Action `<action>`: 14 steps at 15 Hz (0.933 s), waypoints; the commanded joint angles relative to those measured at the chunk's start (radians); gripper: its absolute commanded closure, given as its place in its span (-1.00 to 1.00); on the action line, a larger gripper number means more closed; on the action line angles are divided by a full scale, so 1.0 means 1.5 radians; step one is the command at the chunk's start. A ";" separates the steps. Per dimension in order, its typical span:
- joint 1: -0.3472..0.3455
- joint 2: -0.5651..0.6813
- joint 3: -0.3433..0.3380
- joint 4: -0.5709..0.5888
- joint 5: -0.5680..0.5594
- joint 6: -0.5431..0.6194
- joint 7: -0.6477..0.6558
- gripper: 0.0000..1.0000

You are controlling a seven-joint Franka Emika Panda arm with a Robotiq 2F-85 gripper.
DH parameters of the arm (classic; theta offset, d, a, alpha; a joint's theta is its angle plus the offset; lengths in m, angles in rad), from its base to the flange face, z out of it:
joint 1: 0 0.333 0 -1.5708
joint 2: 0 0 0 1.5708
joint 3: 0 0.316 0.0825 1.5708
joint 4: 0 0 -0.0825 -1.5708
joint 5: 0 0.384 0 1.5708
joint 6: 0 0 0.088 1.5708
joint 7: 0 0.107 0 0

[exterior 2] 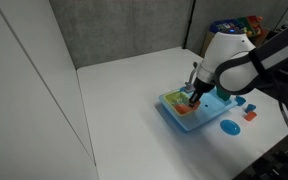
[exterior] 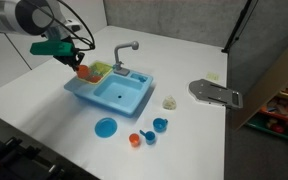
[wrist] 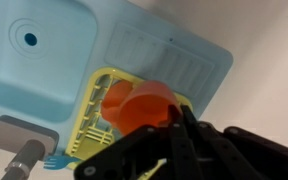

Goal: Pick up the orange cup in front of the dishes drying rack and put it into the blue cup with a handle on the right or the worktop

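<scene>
The gripper (wrist: 154, 128) grips the orange cup (wrist: 136, 104) between nearly closed fingers, over the yellow-green dishes drying rack (wrist: 92, 118). Its fingertips are dark and blurred. The blue cup with a handle (exterior: 160, 125) stands well apart on the worktop (exterior: 44, 112).

Lighting is even and diffuse. The worktop (exterior: 44, 95) reads bright white with no hard glare, and shadows are faint and soft-edged. Both exterior views are low in resolution and small items look smeared. In the wrist view the gripper (wrist: 174, 125) is dark, underexposed and out of focus, and the orange cup (wrist: 144, 105) is blurred at its rim.
</scene>
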State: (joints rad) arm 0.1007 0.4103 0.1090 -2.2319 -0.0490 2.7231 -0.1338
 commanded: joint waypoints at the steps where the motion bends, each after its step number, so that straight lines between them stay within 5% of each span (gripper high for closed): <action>1: -0.005 -0.045 -0.010 -0.012 -0.008 -0.016 0.010 0.92; 14: -0.059 -0.081 -0.071 -0.008 -0.011 -0.044 0.012 0.92</action>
State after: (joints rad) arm 0.0294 0.3273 0.0217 -2.2323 -0.0490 2.6924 -0.1327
